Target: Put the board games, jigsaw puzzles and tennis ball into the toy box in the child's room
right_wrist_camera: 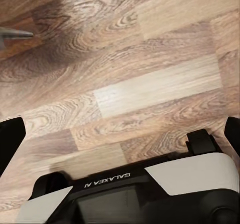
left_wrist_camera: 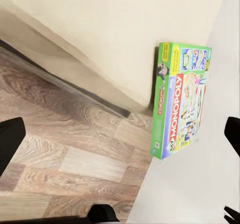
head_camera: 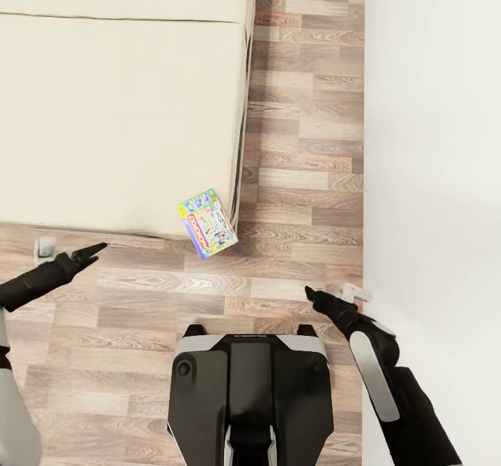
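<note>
One board game (head_camera: 207, 222), a pale cartoon-lidded box with green edges, lies at the near right corner of the bed (head_camera: 118, 125) and juts slightly past the mattress edge. In the left wrist view the board game (left_wrist_camera: 182, 98) shows its Monopoly lid and green side. My left gripper (head_camera: 101, 247) hovers over the floor to the left of the box, just in front of the bed, well apart from it. Its fingers (left_wrist_camera: 10, 141) stand wide apart with nothing between them. My right gripper (head_camera: 310, 291) hangs low on the right near the wall, open and empty, with its fingers (right_wrist_camera: 10, 144) spread over the floor.
A strip of wooden floor (head_camera: 306, 139) runs between the bed and the white wall (head_camera: 431, 139) on the right. The grey camera on my left wrist shows by the bed's near edge. My own base (head_camera: 250, 396) is directly below.
</note>
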`<state>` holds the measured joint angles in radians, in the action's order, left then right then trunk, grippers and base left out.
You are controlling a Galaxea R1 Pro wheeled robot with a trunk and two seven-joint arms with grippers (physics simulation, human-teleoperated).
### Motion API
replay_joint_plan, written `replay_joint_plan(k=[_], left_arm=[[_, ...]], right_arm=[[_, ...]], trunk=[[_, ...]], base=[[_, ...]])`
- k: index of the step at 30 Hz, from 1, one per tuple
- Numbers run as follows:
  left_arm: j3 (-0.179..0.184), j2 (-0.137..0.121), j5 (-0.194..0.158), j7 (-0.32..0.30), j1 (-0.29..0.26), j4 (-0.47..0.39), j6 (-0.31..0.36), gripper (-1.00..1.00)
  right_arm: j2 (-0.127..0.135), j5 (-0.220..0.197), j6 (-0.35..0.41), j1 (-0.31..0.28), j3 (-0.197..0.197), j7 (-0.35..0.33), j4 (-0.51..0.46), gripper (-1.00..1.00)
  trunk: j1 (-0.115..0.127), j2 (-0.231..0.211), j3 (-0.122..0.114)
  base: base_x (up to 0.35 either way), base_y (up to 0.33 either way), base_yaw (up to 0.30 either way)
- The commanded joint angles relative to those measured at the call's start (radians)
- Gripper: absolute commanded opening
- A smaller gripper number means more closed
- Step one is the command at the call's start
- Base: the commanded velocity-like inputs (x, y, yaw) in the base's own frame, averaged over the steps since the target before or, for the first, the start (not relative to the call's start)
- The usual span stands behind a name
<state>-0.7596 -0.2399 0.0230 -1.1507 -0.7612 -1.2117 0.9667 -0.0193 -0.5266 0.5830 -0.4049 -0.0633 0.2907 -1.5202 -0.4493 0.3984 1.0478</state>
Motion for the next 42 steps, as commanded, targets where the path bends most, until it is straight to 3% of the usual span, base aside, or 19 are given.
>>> replay_joint_plan(k=[1, 2, 6, 8, 11, 17, 23, 28, 33, 42], left_arm=[[-0.021, -0.014, -0.001, -0.061, 0.008, 0.028, 0.004, 1.00], [-0.037, -0.028, -0.001, -0.119, 0.022, 0.058, 0.000, 1.00], [-0.061, -0.071, -0.005, -0.241, 0.056, 0.107, -0.005, 1.00], [-0.064, -0.087, -0.008, -0.276, 0.063, 0.115, -0.006, 1.00], [-0.065, -0.103, -0.008, -0.321, 0.071, 0.125, -0.007, 1.00], [-0.066, -0.106, -0.009, -0.344, 0.075, 0.130, -0.007, 1.00], [-0.059, -0.098, -0.008, -0.361, 0.078, 0.134, -0.007, 1.00], [-0.008, -0.087, 0.000, -0.361, 0.086, 0.148, -0.013, 1.00], [0.011, -0.089, 0.001, -0.368, 0.114, 0.159, -0.031, 1.00], [0.013, -0.093, -0.005, -0.372, 0.128, 0.160, -0.038, 1.00]], right_arm=[[0.001, -0.014, 0.004, 0.027, -0.002, 0.008, -0.024, 1.00], [0.002, -0.016, 0.004, 0.048, -0.005, 0.004, -0.040, 1.00], [-0.005, -0.019, 0.006, 0.076, -0.015, -0.007, -0.059, 1.00], [-0.009, -0.020, 0.006, 0.081, -0.029, -0.009, -0.063, 1.00], [-0.014, -0.022, -0.007, 0.087, -0.083, -0.012, -0.059, 1.00], [-0.009, -0.021, -0.050, 0.089, -0.123, -0.014, -0.064, 1.00], [0.001, -0.024, -0.057, 0.090, -0.097, -0.016, -0.063, 1.00], [0.003, -0.025, -0.058, 0.090, -0.079, -0.017, -0.061, 1.00], [0.001, -0.027, -0.059, 0.090, -0.076, -0.017, -0.056, 1.00], [-0.001, -0.027, -0.060, 0.090, -0.077, -0.018, -0.054, 1.00]], trunk=[[-0.001, 0.002, 0.001], [-0.001, 0.002, 0.001], [-0.001, 0.002, -0.002], [-0.001, 0.002, -0.004], [-0.001, 0.002, -0.009], [-0.001, 0.002, -0.018], [-0.001, 0.002, -0.028], [-0.001, 0.002, -0.036], [-0.001, 0.002, -0.045], [-0.001, 0.002, -0.060]], base=[[0.000, 0.000, 0.000], [0.000, 0.000, 0.000], [0.000, 0.000, 0.000], [0.000, 0.000, 0.000], [0.000, 0.000, 0.000], [0.000, 0.000, 0.000], [0.000, 0.000, 0.000], [0.000, 0.000, 0.000], [0.000, 0.000, 0.000], [0.000, 0.000, 0.000]])
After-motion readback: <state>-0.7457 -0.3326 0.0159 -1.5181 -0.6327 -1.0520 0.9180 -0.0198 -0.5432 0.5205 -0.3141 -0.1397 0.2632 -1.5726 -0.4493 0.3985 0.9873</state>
